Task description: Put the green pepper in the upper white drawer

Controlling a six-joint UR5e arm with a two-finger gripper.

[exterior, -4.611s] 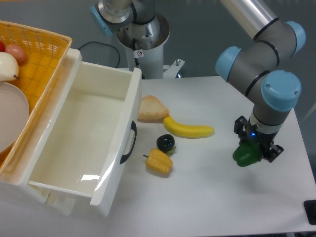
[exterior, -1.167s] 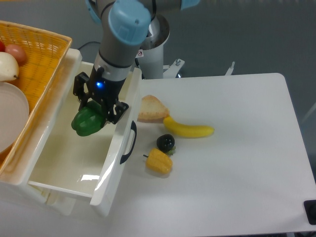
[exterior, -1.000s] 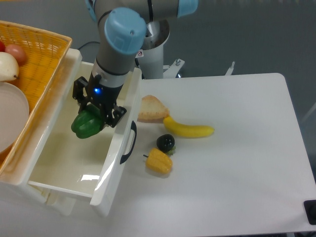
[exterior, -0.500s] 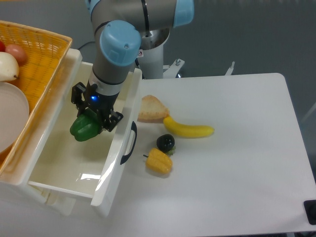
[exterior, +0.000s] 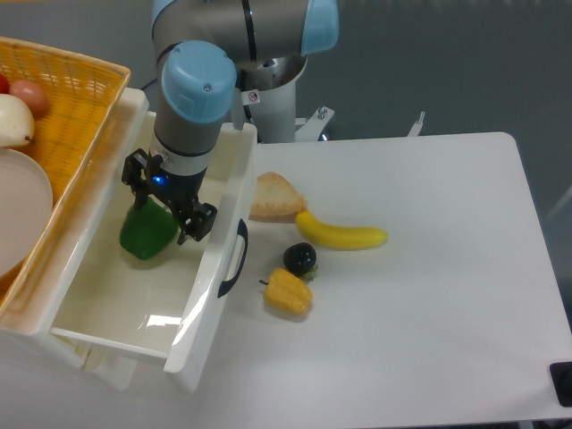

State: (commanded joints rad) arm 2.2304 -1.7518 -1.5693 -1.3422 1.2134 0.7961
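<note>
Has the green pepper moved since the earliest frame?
Yes. The green pepper has gone from the table's right side, past the banana, leftward into the white drawer, with the gripper around it.

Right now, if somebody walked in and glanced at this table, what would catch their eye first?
Probably the gripper reaching down into the upper white drawer at the left, with the green pepper just under it, low inside the drawer. Next, the small cluster on the table right of the drawer: a yellow banana, a piece of bread and a yellow pepper-like item.
</note>
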